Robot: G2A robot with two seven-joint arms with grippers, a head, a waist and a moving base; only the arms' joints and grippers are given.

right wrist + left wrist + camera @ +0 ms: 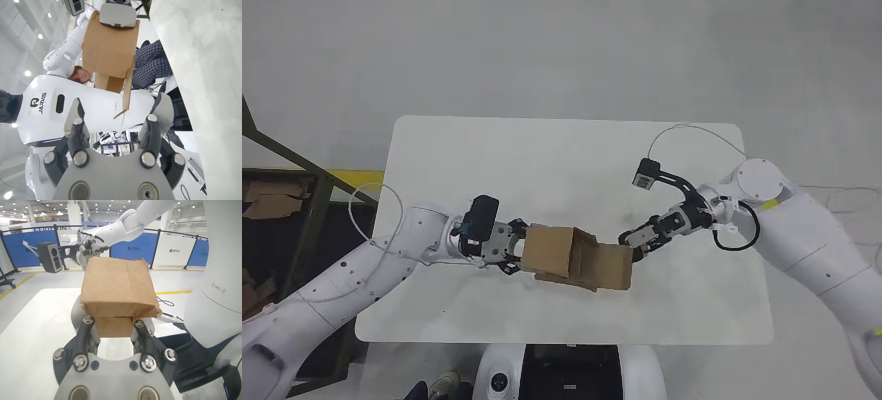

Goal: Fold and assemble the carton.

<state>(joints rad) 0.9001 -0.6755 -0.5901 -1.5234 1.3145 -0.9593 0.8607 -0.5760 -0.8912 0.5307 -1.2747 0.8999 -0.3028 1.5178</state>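
Carton (572, 258) is held in the air above the desk (542, 150); it does not rest on the surface. Left gripper (114, 322) is closed on the carton's body at its closed end, bracing the box. Right gripper (119, 111) is open, its jaws either side of a loose flap (127, 89) at the opposite, unclosed end, not pinching. Step judged: closing the open end. Next move: fold that flap inward while the left holds firm; thin board may buckle.
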